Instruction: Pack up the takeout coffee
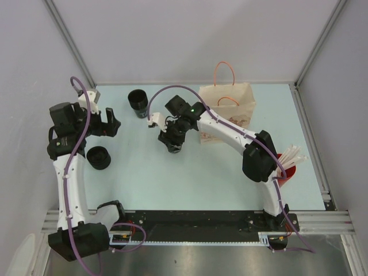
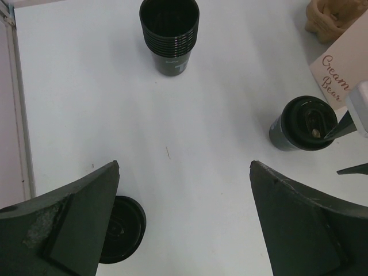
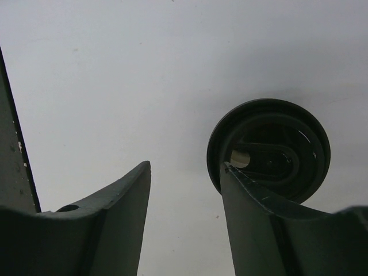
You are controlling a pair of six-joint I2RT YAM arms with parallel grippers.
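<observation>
The desk point(image 1: 218, 184) carries a paper bag point(image 1: 238, 103) standing upright, handles up, at the back right. I judge that is where the coffee has to go. The right tool point(image 3: 186, 167) hangs over the middle of the desk with its jaws partway apart, grasping nothing. In the right wrist view the lidded coffee cup point(image 3: 269, 150) sits to one side of the gap, behind one finger rather than between the two. A sound grasp calls for shifting the tool sideways until the cup is centred, then lowering it past the lid rim so the pads meet the cup wall, not the lid. The cup should stay upright on the lift. The left tool point(image 2: 184, 230) is released, spread wide and well apart from the cup. It could steady the bag.
</observation>
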